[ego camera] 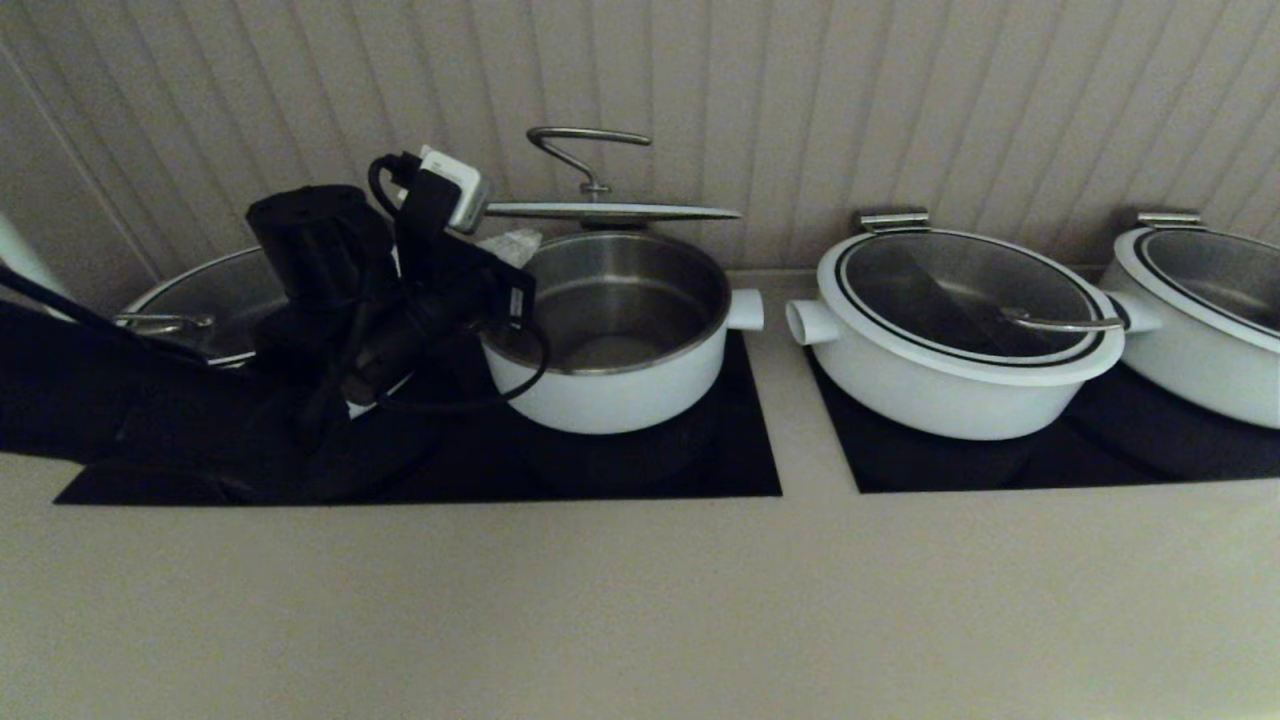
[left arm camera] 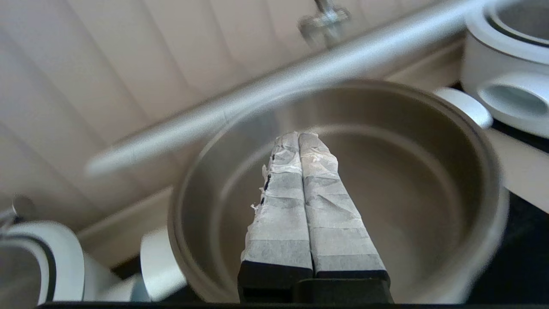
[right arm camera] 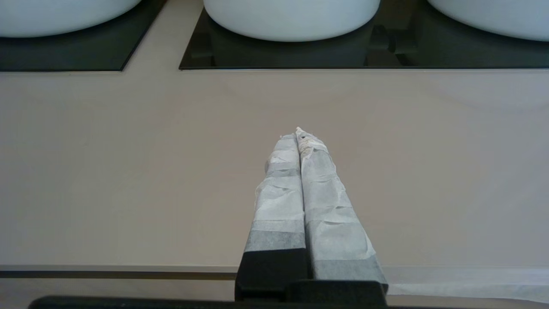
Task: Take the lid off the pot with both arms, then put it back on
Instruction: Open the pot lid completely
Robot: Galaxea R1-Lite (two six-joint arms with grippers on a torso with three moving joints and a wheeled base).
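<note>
The small deep white pot (ego camera: 620,385) stands open on the left black hob, its steel inside showing. Its lid (ego camera: 610,211) hangs level above it, seen edge-on, with the curved steel handle (ego camera: 585,150) on top. My left gripper (ego camera: 512,245) is shut and empty at the pot's left rim, just under the lid's left edge; I cannot tell if it touches the lid. In the left wrist view the left gripper (left arm camera: 299,135) points over the pot's inside (left arm camera: 386,180), with the lid's rim (left arm camera: 257,98) above. My right gripper (right arm camera: 300,133) is shut and empty over the beige counter, out of the head view.
A wider white pot (ego camera: 950,390) with a glass lid (ego camera: 965,295) stands on the right hob, and another pot (ego camera: 1200,330) at the far right. A glass-lidded pot (ego camera: 200,300) lies behind my left arm. The beige counter (ego camera: 640,600) runs along the front.
</note>
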